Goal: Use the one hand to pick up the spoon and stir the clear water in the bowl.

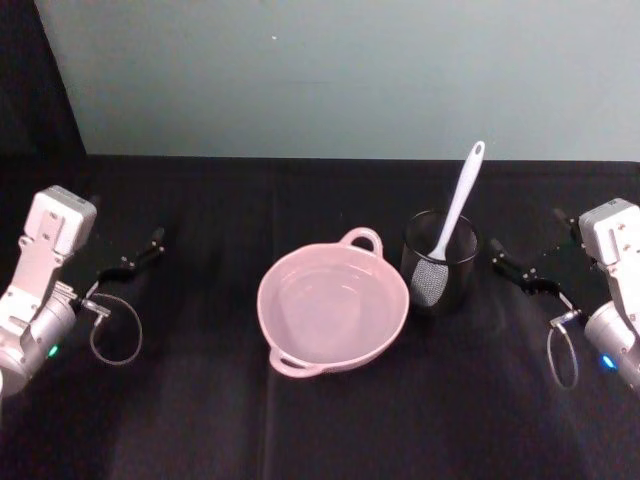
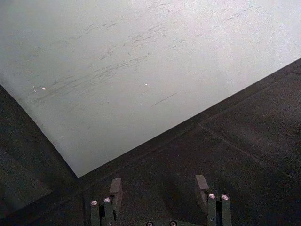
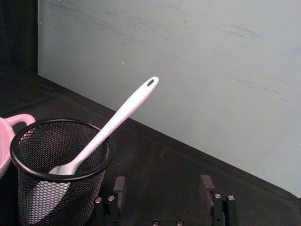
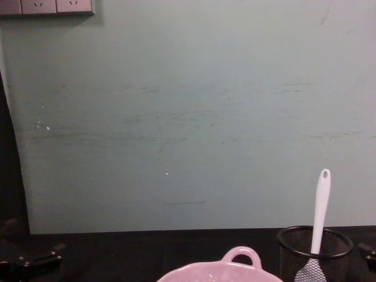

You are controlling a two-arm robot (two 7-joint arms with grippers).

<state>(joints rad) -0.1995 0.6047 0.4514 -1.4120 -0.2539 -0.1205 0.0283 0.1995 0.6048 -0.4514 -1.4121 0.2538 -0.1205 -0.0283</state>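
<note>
The pale pink bowl [image 1: 266,288] sits mid-table holding clear water, its loop handle [image 4: 239,255] toward the back. Just right of it, the white spoon [image 1: 458,205] stands scoop-down in a black wire-mesh cup [image 1: 441,285], handle leaning up and away; it also shows as the spoon [image 3: 123,113] and spoon [image 4: 321,207]. My right gripper [image 1: 512,264] hovers open to the right of the cup, its fingers [image 3: 119,185] close beside the mesh. My left gripper [image 1: 140,256] rests open at the far left, its fingers [image 2: 115,188] over bare cloth.
A black cloth covers the table [image 1: 180,420]. A pale grey-green wall panel [image 1: 340,70] rises at the table's back edge. Cable loops [image 1: 115,330] hang by each wrist. Open cloth lies in front of the bowl and between it and each arm.
</note>
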